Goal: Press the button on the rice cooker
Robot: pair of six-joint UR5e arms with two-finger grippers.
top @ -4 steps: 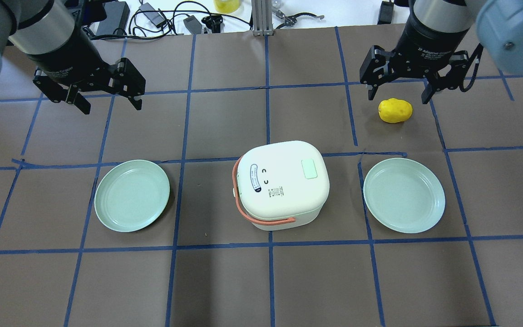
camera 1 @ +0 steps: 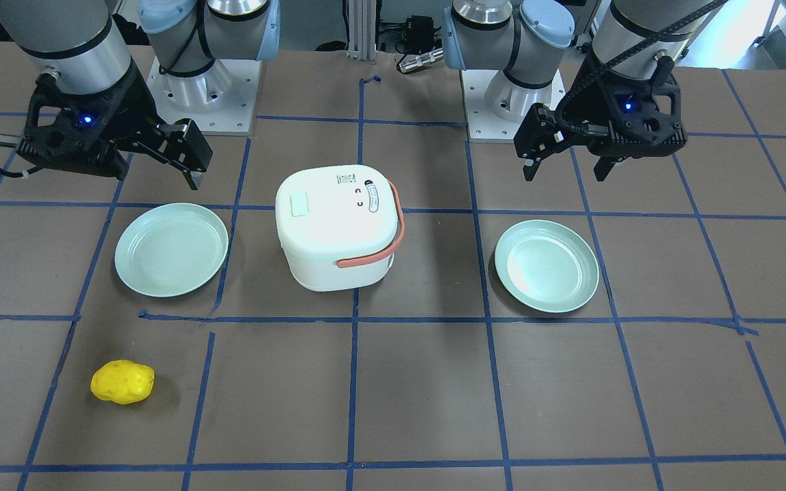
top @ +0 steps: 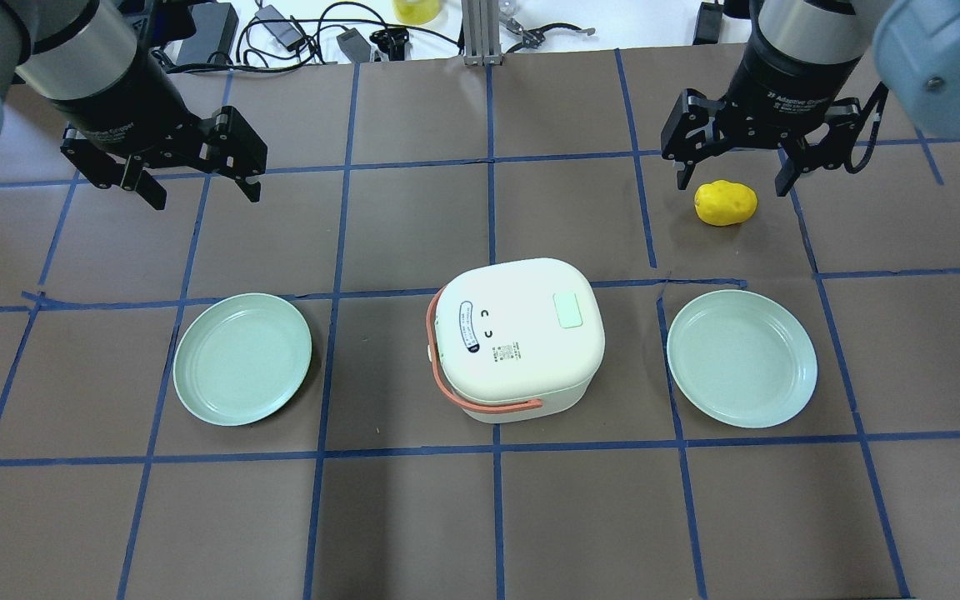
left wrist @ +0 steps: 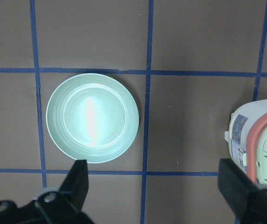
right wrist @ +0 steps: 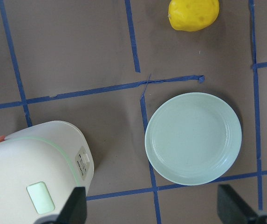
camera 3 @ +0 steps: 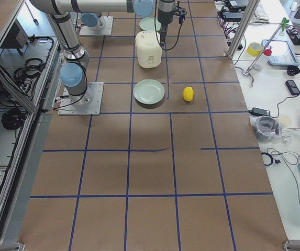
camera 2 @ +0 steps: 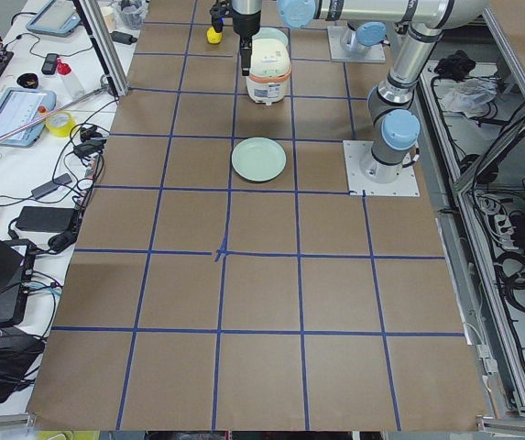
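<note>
The rice cooker (top: 517,337) stood at the middle of the surface (top: 413,517), lid closed. Its pale green button (top: 567,310) sat on the right part of the lid, and its orange handle (top: 447,392) was folded down around the left and near sides. A green plate (top: 242,358) lay to its left and another plate (top: 742,358) to its right, both apart from it. A lumpy yellow object (top: 725,202) rested beyond the right plate, on the far side. The left end effector (top: 203,197) and the right end effector (top: 732,177) hung above the surface, fingers spread apart, holding nothing, well clear of the cooker.
</note>
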